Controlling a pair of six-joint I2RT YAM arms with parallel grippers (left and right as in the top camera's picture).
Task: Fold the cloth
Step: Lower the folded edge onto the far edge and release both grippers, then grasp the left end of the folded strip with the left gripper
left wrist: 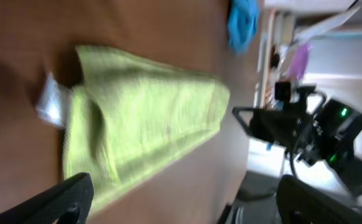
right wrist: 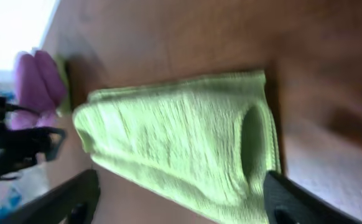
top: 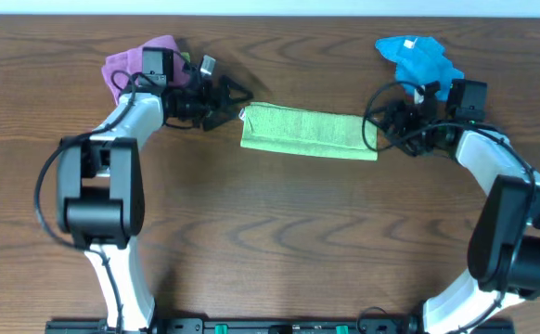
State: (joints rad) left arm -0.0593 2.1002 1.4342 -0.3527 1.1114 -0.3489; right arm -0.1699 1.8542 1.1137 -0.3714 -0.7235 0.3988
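Lying across the middle of the wooden table (top: 270,241), the green cloth (top: 307,133) is folded into a long strip, with a white tag (top: 244,113) at its left end. The left gripper (top: 234,102) sits just off that end, jaws spread wide and empty. The right gripper (top: 379,122) sits at the opposite end, a little less wide, gripping nothing. A purple cloth (top: 140,61) and a blue cloth (top: 417,57) lie behind the arms.

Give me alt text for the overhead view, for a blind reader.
A green cloth, folded into a long strip, lies on a wooden table. The left gripper sits just off its left end and the right gripper at its right end, both with jaws open. A purple cloth and a blue cloth lie bunched near the far edge.
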